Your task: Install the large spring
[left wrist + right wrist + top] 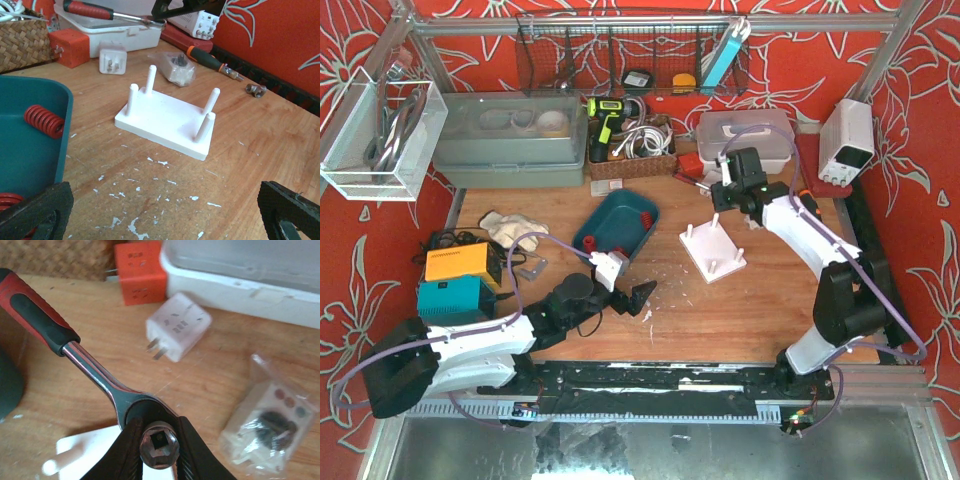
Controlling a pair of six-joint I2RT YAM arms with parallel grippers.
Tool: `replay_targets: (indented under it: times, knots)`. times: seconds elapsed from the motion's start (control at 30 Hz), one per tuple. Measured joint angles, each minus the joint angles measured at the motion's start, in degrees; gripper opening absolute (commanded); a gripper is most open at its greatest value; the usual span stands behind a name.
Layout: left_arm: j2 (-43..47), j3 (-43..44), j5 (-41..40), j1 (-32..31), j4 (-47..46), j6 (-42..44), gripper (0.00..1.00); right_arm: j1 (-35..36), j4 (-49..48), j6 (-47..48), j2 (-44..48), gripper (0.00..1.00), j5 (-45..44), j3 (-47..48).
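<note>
- Top external: left gripper (626,290) low over the near middle of the table (760,310), jaws spread wide with nothing between them, just near-right of the teal tray (615,228)
- Same view: three red springs (645,217) lie in the tray, one at its far right corner and two at its near side; which is the large one cannot be told
- Same view: right gripper (718,192) at the far side, beyond the white peg base (712,252), closed on a ratchet wrench (688,181)
- Left wrist: finger pads (35,212) in the bottom corners, far apart, touching nothing; one spring lies against the tray's right wall, another is partly hidden behind the left pad; the four-peg base lies right of the tray
- Right wrist: fingers (125,450) clamped on the wrench's socket head, handle running far-left; white plug (177,332), orange block (140,272) and bagged parts (272,427) on the table beyond
</note>
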State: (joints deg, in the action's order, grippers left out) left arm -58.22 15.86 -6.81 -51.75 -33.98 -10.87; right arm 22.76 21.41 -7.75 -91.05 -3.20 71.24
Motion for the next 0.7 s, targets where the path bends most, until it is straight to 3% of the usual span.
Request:
replay_targets:
  times: [0.27,0.63,0.7]
  knots:
    - [0.2,0.0,-0.68,0.0,0.04,0.0,1.0,-7.26,-0.79,2.89,-6.54,0.0,0.42,2.27]
    - [0.0,0.0,-1.01,0.0,0.07,-0.02,1.0,-8.15,-1.36,6.08,-11.96,0.0,2.36,0.96]
    - [-0.02,0.0,-1.05,0.0,0.07,-0.02,1.0,-8.35,-1.42,6.1,-14.05,0.04,2.38,1.55]
